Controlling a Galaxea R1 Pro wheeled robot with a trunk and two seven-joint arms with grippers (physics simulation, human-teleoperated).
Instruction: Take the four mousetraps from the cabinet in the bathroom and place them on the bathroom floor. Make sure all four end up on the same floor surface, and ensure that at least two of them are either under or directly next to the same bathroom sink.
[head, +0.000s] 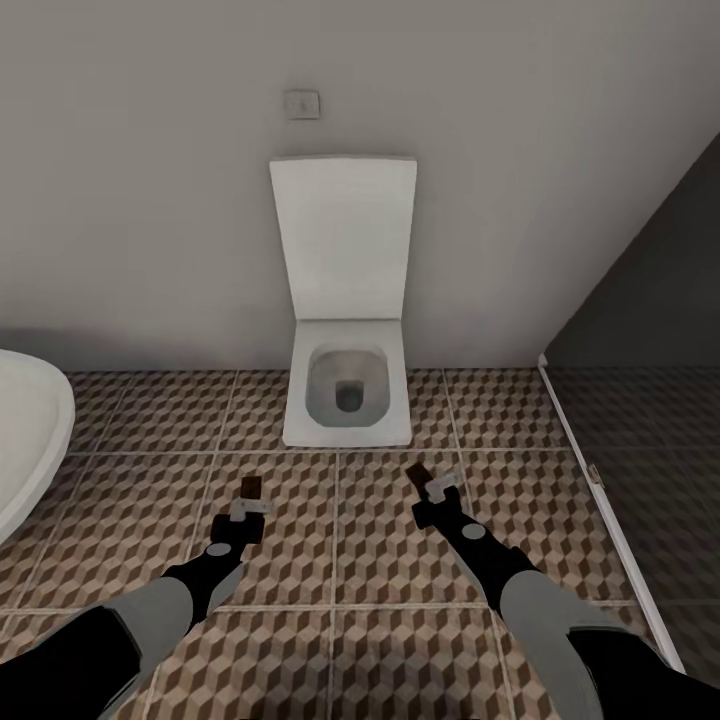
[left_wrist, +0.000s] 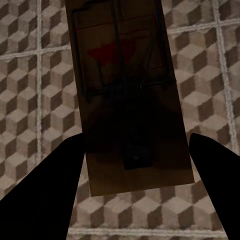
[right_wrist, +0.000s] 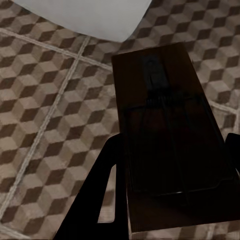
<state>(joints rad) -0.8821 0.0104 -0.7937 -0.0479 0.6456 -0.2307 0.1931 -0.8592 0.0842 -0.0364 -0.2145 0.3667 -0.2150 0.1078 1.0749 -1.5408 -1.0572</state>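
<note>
**Both grippers holding mousetraps over the bathroom floor, facing the toilet**

Head view: the robot faces a pale wall with a white toilet (head: 347, 395) set against it, lid raised upright, bowl open. A small square wall plate (head: 301, 104) sits above the lid. The bathroom floor (head: 330, 560), tiled in a brown, beige and cream cube pattern with pale grout lines, runs from the wall towards the robot. At the left edge, the curved white rim of a sink (head: 25, 440) enters the view. At the right, a pale threshold strip (head: 600, 510) separates the patterned tiles from a darker shower floor (head: 660, 480) below a dark wall.

Left arm: the left gripper (head: 250, 497) is extended forward above the tiles, in front of the toilet and to its left. It pinches a mousetrap (left_wrist: 131, 100), a flat brown wooden board with dark wire parts and a red mark on its face. In the left wrist view the board runs out between the two dark fingers (left_wrist: 45, 195), with patterned tile behind it.

Right arm: the right gripper (head: 428, 484) is extended forward above the tiles, near the toilet's front right corner. It is clamped on a second mousetrap (right_wrist: 170, 135), dark in shadow, wire parts faintly visible. The right wrist view shows a finger (right_wrist: 105, 190) at the board's side, a white corner of the toilet beyond.

Both traps are held off the floor.
</note>
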